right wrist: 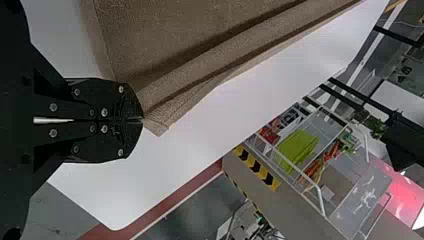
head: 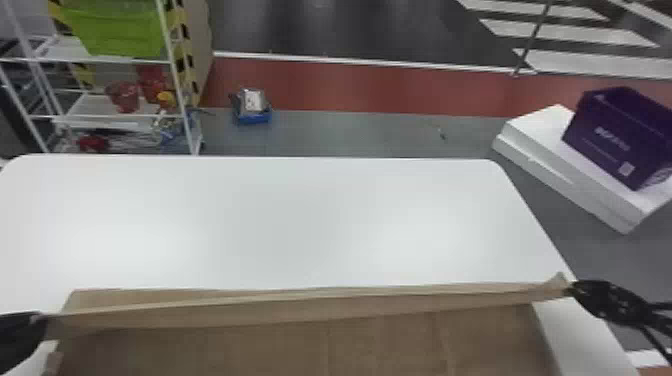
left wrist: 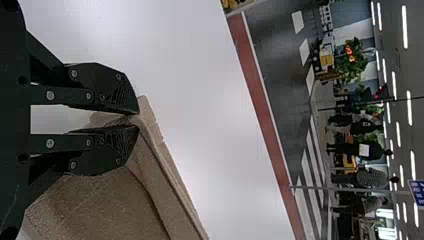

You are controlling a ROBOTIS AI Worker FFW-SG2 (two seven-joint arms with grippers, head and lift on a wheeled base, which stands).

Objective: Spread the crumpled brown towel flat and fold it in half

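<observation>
The brown towel [head: 300, 345] is spread wide over the near part of the white table, its far edge pulled into a long ridge between the grippers. At the left end of that ridge is my left gripper [head: 42, 322]; in the left wrist view the left gripper [left wrist: 136, 120] pinches the towel [left wrist: 95, 205] between its fingertips. My right gripper [head: 575, 290] holds the opposite corner near the table's right edge; in the right wrist view the right gripper [right wrist: 142, 120] is closed on the towel [right wrist: 200, 45], a small tip of cloth poking out beside it.
The white table [head: 300, 215] extends beyond the towel. Past it stand a shelf rack [head: 172, 60] at back left, a small blue item [head: 253, 119] on the floor, and a purple box [head: 615, 140] on white boxes [head: 530, 150] at the right.
</observation>
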